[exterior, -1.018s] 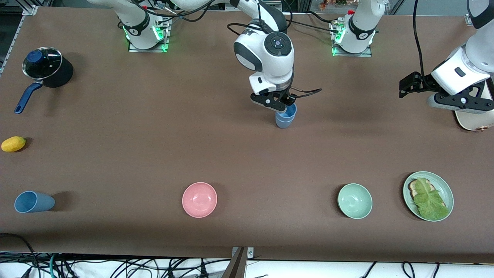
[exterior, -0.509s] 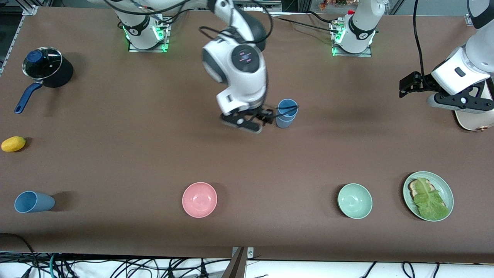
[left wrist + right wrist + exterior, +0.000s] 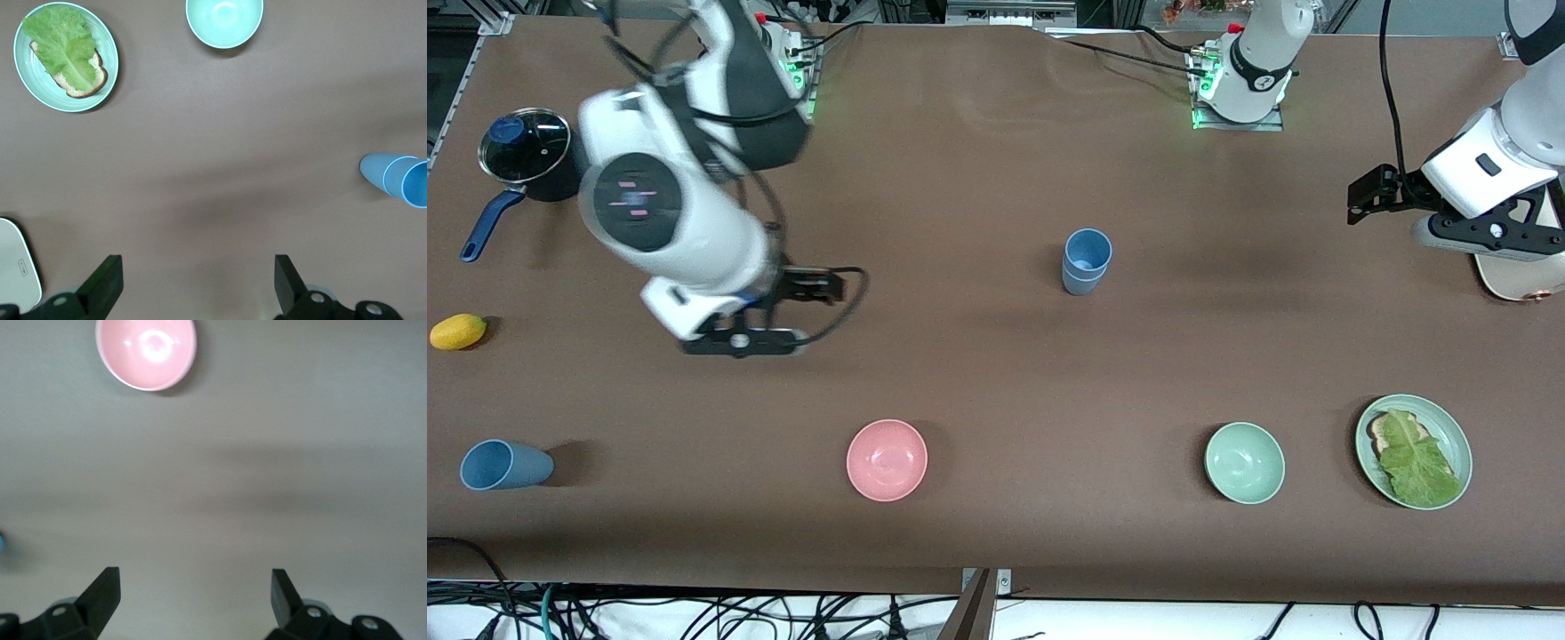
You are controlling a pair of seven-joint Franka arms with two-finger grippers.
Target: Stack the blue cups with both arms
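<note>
Two blue cups [image 3: 1087,260] stand nested upright in the middle of the table, and they also show in the left wrist view as the stacked cups [image 3: 397,177]. A third blue cup [image 3: 503,465] lies on its side close to the front camera at the right arm's end. My right gripper [image 3: 738,342] hangs open and empty over bare table, between the pan and the pink bowl; its fingers [image 3: 103,590] are wide apart around nothing. My left gripper [image 3: 1489,236] waits open [image 3: 197,280] over the left arm's end of the table, holding nothing.
A lidded black pan [image 3: 525,147] with a blue handle and a yellow fruit [image 3: 458,331] sit at the right arm's end. A pink bowl [image 3: 887,460], a green bowl [image 3: 1244,462] and a plate of bread and lettuce [image 3: 1413,451] line the side nearest the front camera. A white board [image 3: 1516,280] lies under the left gripper.
The right gripper let go of the upper cup, leaving it nested in the other, and swung away toward the right arm's end of the table. The left arm has not moved.
</note>
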